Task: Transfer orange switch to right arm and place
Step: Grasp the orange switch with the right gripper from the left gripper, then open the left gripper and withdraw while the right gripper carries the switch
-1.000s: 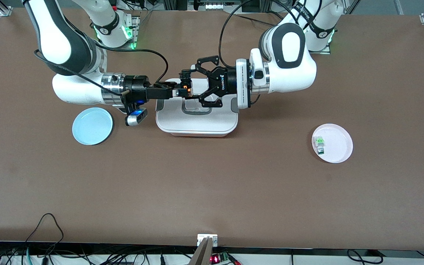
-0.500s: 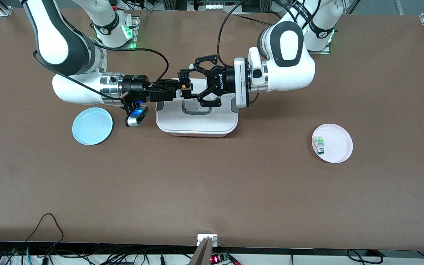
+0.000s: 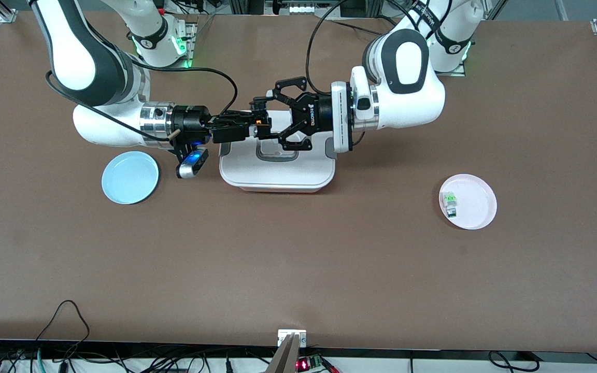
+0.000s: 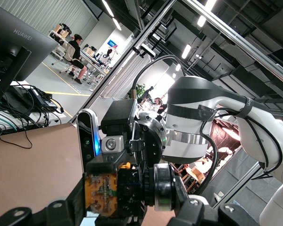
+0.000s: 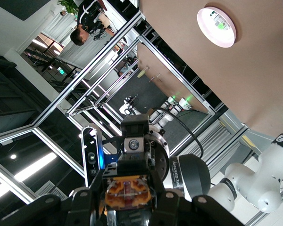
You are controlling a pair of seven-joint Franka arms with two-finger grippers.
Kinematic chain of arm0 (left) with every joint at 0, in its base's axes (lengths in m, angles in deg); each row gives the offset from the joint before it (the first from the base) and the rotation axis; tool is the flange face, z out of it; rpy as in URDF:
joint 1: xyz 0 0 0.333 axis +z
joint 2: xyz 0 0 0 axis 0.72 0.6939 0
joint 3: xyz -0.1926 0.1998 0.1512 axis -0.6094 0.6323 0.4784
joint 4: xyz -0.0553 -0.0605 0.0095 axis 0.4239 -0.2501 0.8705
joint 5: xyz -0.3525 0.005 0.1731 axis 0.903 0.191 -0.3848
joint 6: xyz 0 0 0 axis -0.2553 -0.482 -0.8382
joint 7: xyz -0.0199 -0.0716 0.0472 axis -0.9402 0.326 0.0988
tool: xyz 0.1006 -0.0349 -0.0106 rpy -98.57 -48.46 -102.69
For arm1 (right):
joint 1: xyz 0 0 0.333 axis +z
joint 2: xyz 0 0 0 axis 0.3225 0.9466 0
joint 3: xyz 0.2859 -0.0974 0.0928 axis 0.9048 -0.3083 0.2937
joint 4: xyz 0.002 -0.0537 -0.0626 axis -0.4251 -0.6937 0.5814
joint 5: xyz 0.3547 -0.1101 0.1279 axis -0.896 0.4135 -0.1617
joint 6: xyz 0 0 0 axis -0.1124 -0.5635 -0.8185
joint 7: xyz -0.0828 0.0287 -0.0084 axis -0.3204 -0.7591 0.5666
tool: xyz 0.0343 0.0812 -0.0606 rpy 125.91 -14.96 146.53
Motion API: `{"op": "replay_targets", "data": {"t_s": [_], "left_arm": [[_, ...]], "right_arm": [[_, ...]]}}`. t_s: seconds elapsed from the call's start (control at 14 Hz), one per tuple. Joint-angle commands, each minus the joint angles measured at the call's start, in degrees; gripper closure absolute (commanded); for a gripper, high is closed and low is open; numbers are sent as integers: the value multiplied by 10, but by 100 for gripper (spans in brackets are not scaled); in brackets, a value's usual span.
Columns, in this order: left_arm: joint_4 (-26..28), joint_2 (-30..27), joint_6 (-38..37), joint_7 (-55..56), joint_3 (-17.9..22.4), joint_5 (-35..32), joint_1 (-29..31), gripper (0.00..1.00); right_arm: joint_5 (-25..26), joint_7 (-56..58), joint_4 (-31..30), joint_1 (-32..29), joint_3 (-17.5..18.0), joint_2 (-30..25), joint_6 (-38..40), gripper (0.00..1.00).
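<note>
Orange switch sits pinched by both left gripper and right gripper above white lidded container.

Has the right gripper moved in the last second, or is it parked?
Parked. The right gripper has stayed in place over the white container, only closing around the orange switch.
</note>
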Motion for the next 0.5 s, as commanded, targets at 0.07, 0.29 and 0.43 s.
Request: {"op": "replay_targets", "data": {"t_s": [0.07, 0.29, 0.43], "left_arm": [[-6, 4, 8, -7, -3, 22, -4, 1], [-2, 4, 7, -6, -3, 22, -2, 0], [3, 1, 5, -16, 4, 17, 11, 0]], "right_arm": [[-10, -15, 5, -3, 1, -11, 2, 100], [-10, -14, 6, -3, 1, -10, 2, 100], [-10, -14, 6, -3, 1, -10, 2, 100]]}}
